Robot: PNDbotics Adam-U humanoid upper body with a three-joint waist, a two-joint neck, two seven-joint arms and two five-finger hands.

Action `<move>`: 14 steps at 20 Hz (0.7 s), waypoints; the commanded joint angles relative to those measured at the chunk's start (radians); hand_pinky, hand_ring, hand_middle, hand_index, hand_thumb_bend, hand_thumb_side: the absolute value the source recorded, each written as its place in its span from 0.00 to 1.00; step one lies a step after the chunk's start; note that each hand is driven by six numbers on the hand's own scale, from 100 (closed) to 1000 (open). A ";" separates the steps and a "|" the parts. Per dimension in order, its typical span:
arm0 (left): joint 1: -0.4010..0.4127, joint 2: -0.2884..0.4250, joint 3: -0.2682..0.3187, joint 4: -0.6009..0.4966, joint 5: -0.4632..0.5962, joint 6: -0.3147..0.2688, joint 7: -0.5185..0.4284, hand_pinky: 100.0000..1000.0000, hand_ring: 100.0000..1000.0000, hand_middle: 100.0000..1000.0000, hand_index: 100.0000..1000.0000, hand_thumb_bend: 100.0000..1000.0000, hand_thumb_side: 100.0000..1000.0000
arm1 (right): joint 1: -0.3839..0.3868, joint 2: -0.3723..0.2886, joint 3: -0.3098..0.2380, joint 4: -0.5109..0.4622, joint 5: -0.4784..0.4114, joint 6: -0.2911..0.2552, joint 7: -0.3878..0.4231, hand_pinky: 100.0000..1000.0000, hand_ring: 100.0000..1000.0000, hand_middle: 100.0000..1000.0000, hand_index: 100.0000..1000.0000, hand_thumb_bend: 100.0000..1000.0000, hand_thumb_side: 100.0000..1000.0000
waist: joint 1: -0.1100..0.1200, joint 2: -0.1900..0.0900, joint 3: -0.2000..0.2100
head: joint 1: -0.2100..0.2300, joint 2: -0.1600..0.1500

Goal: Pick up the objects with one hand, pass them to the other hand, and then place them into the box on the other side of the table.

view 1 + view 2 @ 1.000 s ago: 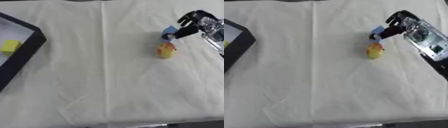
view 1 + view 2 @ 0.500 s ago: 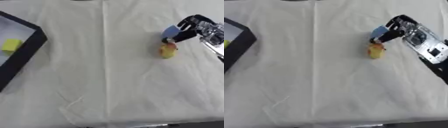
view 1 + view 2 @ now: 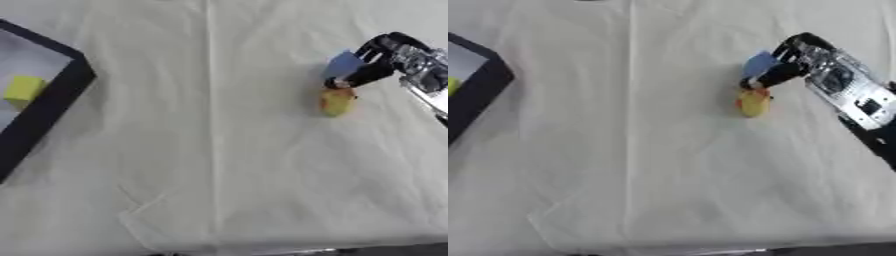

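A white cloth [image 3: 210, 150] covers the table, creased near its front edge. At about two o'clock from the centre, a small yellow-orange rounded object [image 3: 336, 101] lies on the cloth. Just beyond it, touching its top, the robot's right hand [image 3: 378, 62] has its black fingers curled around a small light-blue block [image 3: 344, 64]. At nine to ten o'clock sits a black-rimmed box [image 3: 54, 102] holding a yellow cube [image 3: 24, 89].

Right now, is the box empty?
No. A yellow block lies inside the black-walled box at the left edge.
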State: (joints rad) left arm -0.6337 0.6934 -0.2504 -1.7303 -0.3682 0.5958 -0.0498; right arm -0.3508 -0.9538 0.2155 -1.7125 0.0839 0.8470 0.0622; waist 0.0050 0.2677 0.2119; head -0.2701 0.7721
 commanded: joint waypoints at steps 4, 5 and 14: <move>-0.016 0.018 0.006 -0.012 -0.009 -0.001 -0.004 0.78 0.68 0.57 0.70 0.15 0.44 | -0.005 -0.024 -0.015 0.007 -0.030 0.005 -0.013 0.72 0.72 0.64 0.72 0.52 0.21 | -0.012 0.005 0.002 | -0.003 -0.002; -0.015 0.018 0.006 -0.011 -0.009 -0.001 -0.005 0.78 0.68 0.57 0.70 0.15 0.44 | -0.006 -0.023 -0.016 0.008 -0.039 0.007 -0.019 0.72 0.72 0.63 0.72 0.50 0.19 | -0.012 0.006 0.002 | -0.003 -0.002; -0.014 0.017 0.003 -0.010 -0.014 -0.001 -0.008 0.78 0.68 0.58 0.70 0.14 0.44 | -0.013 -0.024 -0.020 0.022 -0.147 0.053 -0.120 0.67 0.65 0.55 0.65 0.34 0.00 | -0.011 0.010 0.005 | -0.007 -0.002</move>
State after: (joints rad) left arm -0.6337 0.6928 -0.2547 -1.7303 -0.3752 0.5948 -0.0556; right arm -0.3574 -0.9537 0.2043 -1.6948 -0.0479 0.8903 -0.0411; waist 0.0050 0.2753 0.2164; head -0.2744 0.7721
